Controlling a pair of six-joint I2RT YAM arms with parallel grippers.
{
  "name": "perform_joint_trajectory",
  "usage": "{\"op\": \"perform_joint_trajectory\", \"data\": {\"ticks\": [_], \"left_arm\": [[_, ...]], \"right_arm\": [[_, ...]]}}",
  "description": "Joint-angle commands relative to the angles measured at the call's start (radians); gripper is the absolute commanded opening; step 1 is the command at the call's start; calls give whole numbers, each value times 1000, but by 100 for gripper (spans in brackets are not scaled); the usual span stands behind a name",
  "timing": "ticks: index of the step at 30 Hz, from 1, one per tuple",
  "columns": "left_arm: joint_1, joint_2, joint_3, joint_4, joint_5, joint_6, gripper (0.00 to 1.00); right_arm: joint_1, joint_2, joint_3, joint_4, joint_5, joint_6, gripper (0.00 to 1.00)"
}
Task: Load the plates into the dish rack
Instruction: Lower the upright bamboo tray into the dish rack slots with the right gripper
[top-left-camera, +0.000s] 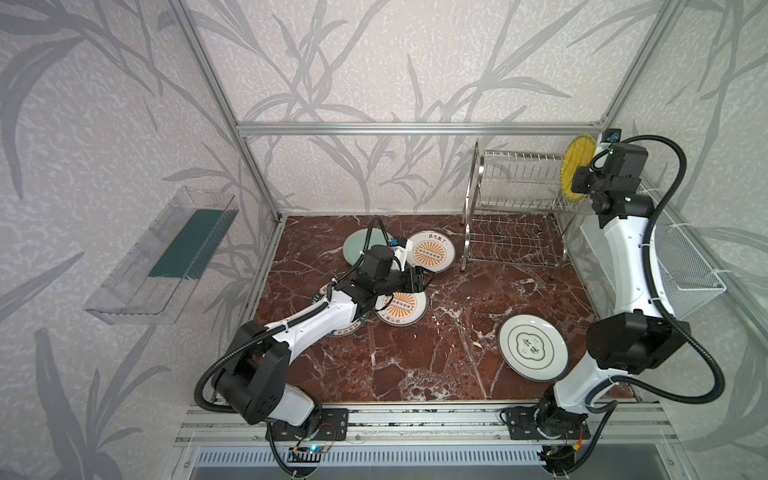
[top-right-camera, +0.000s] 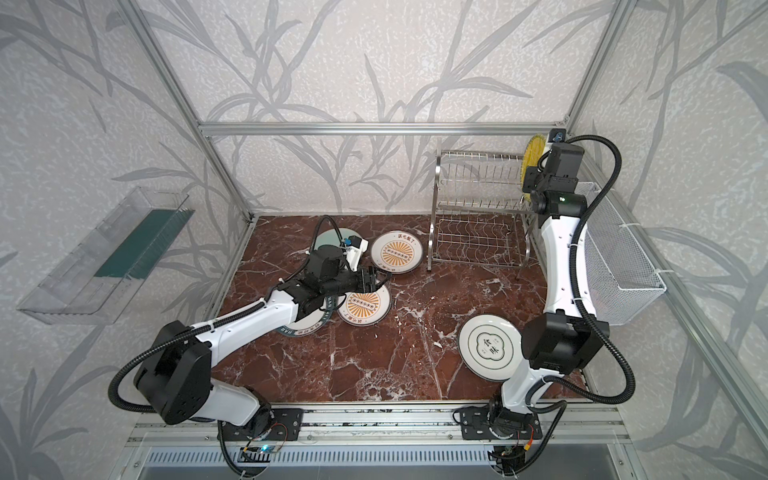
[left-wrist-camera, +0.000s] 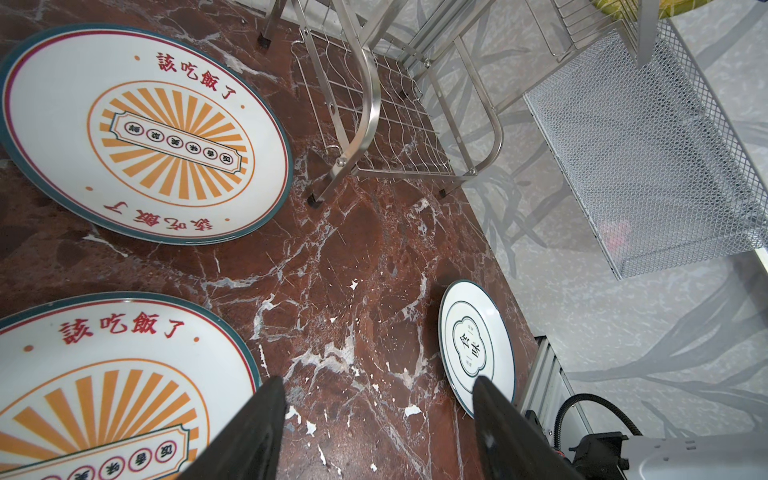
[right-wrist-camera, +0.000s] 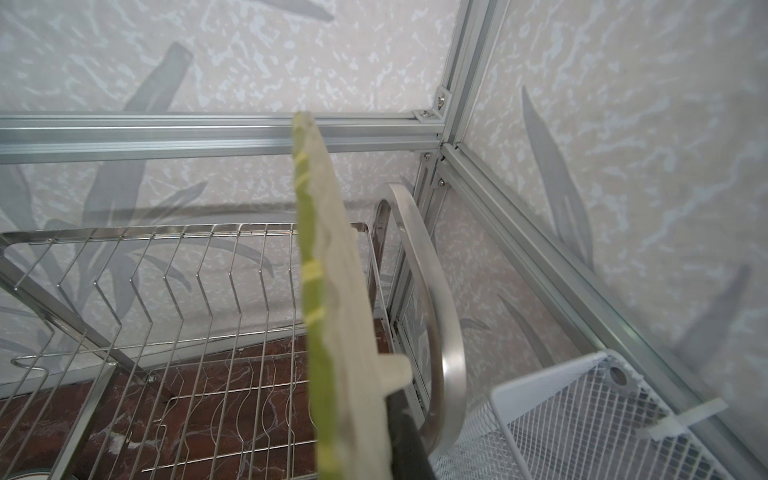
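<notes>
My right gripper (right-wrist-camera: 374, 419) is shut on the rim of a yellow ribbed plate (top-left-camera: 577, 166), held on edge above the right end of the dish rack's (top-left-camera: 515, 195) upper tier. My left gripper (left-wrist-camera: 378, 390) hangs open and empty over bare marble between two orange sunburst plates (top-left-camera: 430, 251) (top-left-camera: 402, 307) lying flat. A pale green plate (top-left-camera: 357, 245) lies behind the left wrist. The teal-rimmed lettered plate (top-right-camera: 299, 328) is mostly hidden under the left arm. At the front right lies the white plate with a green cloud emblem (top-left-camera: 532, 347). The rack's slots hold nothing.
A white mesh basket (top-left-camera: 685, 266) hangs on the right wall right beside the rack and the right arm. A clear plastic tray (top-left-camera: 166, 257) is fixed to the left wall. Aluminium frame posts (right-wrist-camera: 453, 83) stand close behind the rack.
</notes>
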Motion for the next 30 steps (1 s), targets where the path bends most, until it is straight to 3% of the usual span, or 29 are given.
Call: {"op": "perform_joint_trajectory", "data": {"ticks": [1, 30], "left_arm": [[2, -30, -15, 15, -11, 23, 69], [1, -41, -15, 0, -14, 28, 69]], "right_arm": [[-2, 12, 42, 36, 33, -11, 0], [0, 51, 9, 40, 30, 3, 0]]}}
